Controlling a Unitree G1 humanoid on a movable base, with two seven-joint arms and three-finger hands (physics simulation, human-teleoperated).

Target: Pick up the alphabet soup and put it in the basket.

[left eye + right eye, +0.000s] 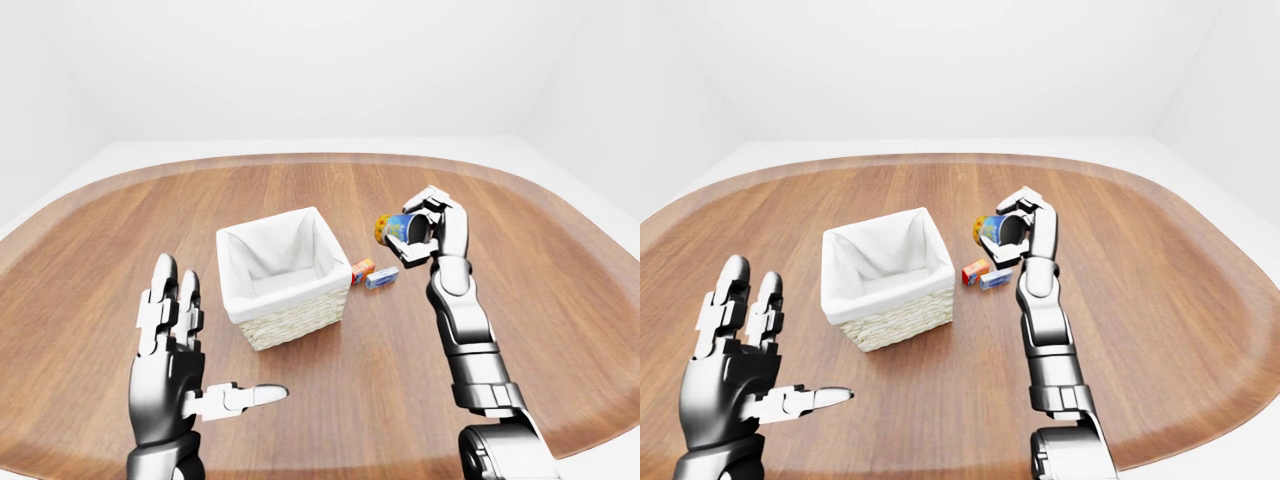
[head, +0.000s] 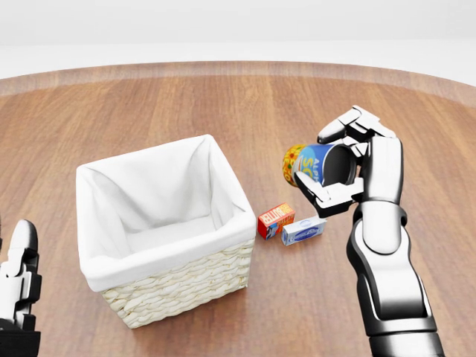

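One step done: right hand fingers clamped on the blue-and-yellow alphabet soup can, lifted off the table; transfer into the white-lined wicker basket remains, left hand fingers spread, idle.

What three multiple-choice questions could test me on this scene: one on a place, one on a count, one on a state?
1. Where is the alphabet soup?
A. inside the basket
B. in the right robot hand, above the table
C. lying on the table

2. How many small boxes lie beside the basket?
A. two
B. four
C. none

3. What is the left robot hand doing?
A. gripping a box
B. resting in the basket
C. open, holding nothing

Answers: 1 B, fingers wrap the can. 2 A, a red box and a blue-white box. 3 C, fingers are spread.
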